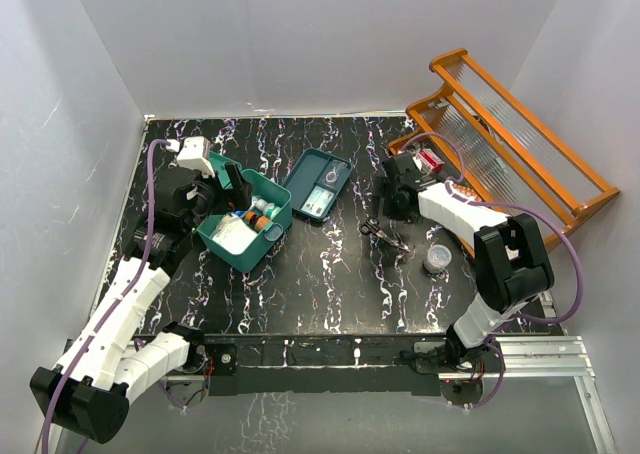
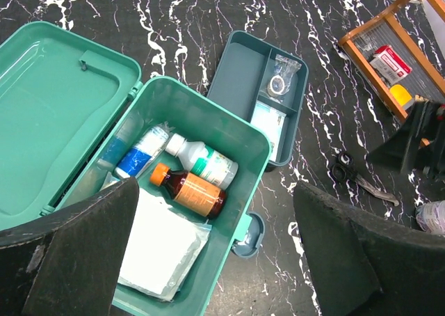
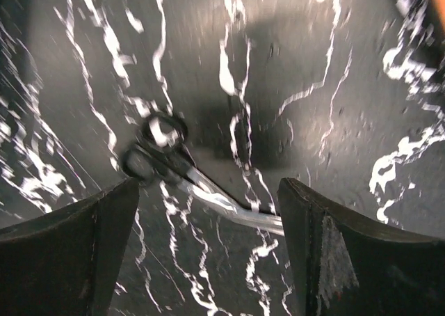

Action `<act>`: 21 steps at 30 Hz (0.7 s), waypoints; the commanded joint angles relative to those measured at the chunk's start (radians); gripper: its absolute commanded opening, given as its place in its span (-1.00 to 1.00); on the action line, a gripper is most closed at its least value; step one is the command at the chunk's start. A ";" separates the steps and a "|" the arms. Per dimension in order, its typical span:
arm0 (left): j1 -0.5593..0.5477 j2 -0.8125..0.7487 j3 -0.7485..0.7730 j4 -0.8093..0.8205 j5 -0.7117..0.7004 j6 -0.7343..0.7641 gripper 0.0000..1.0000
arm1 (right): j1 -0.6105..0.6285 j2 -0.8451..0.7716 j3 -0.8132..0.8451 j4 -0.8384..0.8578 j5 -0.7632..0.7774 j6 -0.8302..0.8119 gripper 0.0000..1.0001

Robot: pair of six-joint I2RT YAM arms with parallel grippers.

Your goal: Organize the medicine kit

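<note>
**A:** How far along is it, starting from the near edge?

**B:** Nearest, toward the right edge, a small clear jar (image 1: pixel 437 257) stands loose on the bench. Just beyond it lie the scissors (image 3: pixel 182 170). The right gripper (image 3: pixel 208 191) hovers straight over them, jaws spread wide and holding nothing.

**A:** And the box itself?

**B:** The medicine kit (image 1: pixel 268 244) sits toward the left edge, about midway back, with its lid thrown open. Inside are an orange-capped brown bottle (image 2: pixel 189 189), a white bottle (image 2: pixel 205 161), a blue-and-white tube (image 2: pixel 139 157) and a flat white packet (image 2: pixel 163 250). The left gripper (image 2: pixel 215 253) hangs above it, wide open and empty.

**A:** Farther back?

**B:** A dark-teal divided tray (image 1: pixel 308 174) lies just past the kit's right side; I can't tell whether they touch. It carries a bagged tape roll (image 2: pixel 278 85). In the far right corner an orange rack (image 1: pixel 520 144) holds a red-and-white box (image 1: pixel 430 160) and something yellow (image 2: pixel 401 95).

**A:** Your verdict?

**B:** Partly packed, I'd say. The scissors, the jar and probably the rack items are not yet in, the tray isn't seated, and the lid isn't shut.
</note>
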 commanded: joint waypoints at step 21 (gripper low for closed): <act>0.003 0.009 0.024 0.064 0.041 0.002 0.85 | 0.015 0.001 -0.135 -0.018 -0.229 -0.091 0.44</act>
